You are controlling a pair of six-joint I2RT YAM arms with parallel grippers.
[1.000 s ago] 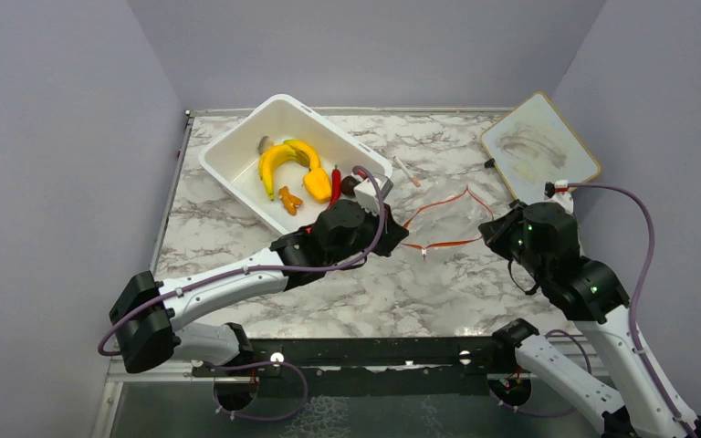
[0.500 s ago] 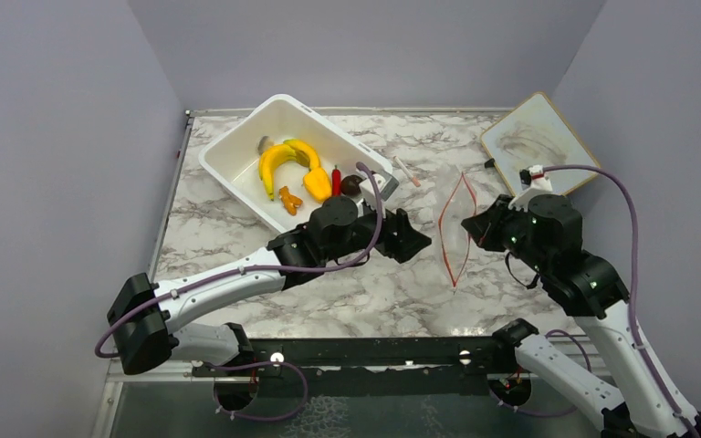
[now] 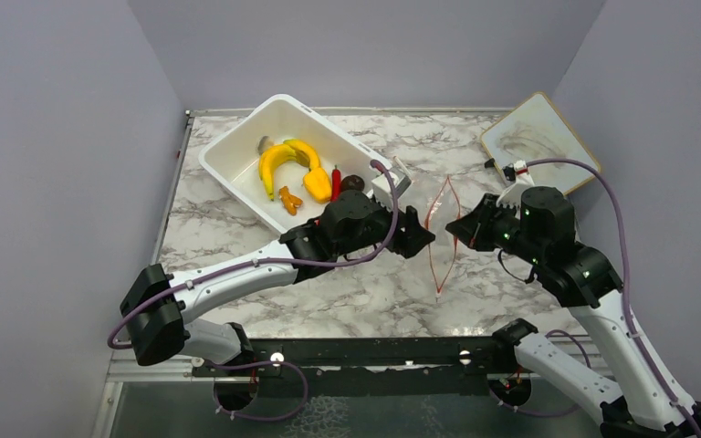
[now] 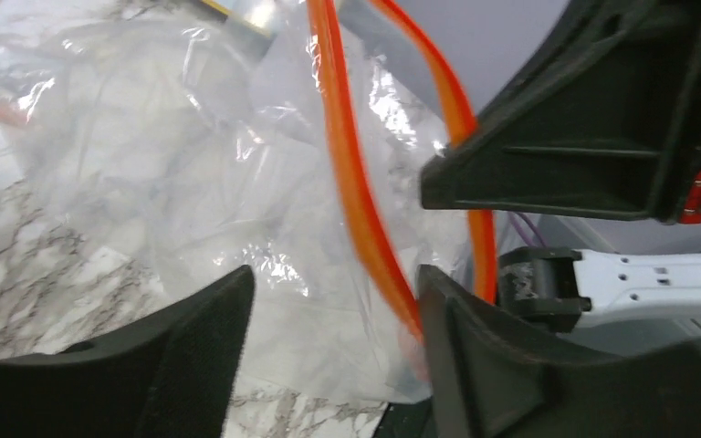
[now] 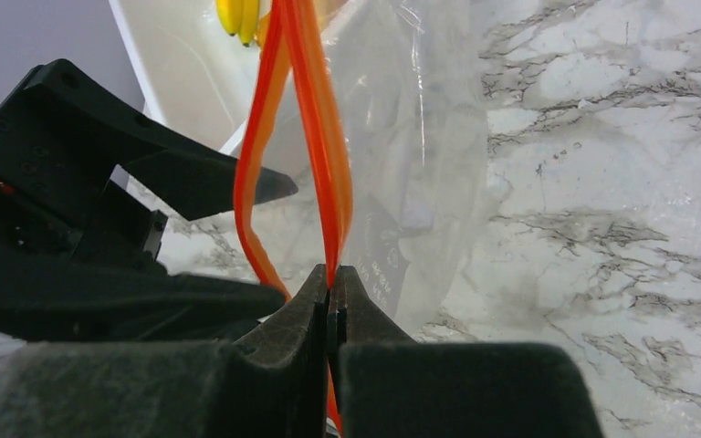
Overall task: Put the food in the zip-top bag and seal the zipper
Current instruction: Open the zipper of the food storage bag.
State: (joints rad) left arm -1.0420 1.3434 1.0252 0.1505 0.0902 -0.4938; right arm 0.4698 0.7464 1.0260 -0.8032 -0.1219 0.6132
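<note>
Spanning the workspace, the marble counter (image 3: 237, 237) carries a white tub (image 3: 237, 162) toward its far left and a wood-framed whiteboard (image 3: 538, 137) at its far right corner. Between the two arms, just right of the tub's near corner, the clear zip-top bag (image 3: 443, 239) is held by its rim. From above, that red-orange rim shows as a narrow loop running from far to near.

The right end effector (image 5: 330, 290) is pinched tight on one strand of the zipper (image 5: 324, 155). Its two fingers meet with only the orange strip between them, and the clear film drapes away beyond the grip. The left end effector (image 4: 333, 301) faces it from the other side with its fingers spread wide. The bag's film fills the gap between them, and the nearer orange strand runs down close along the inner face of one finger; whether it touches that finger I cannot tell.

All the food sits in the tub, apart from the bag. A yellow banana (image 3: 278, 160) curls in the middle, with a yellow pepper (image 3: 317, 185) just beside its near end. A red chili (image 3: 336, 181) lies next to the pepper, and a dark brown round fruit (image 3: 353, 182) sits beside the chili. Small orange bits (image 3: 287, 199) lie by the near wall.
</note>
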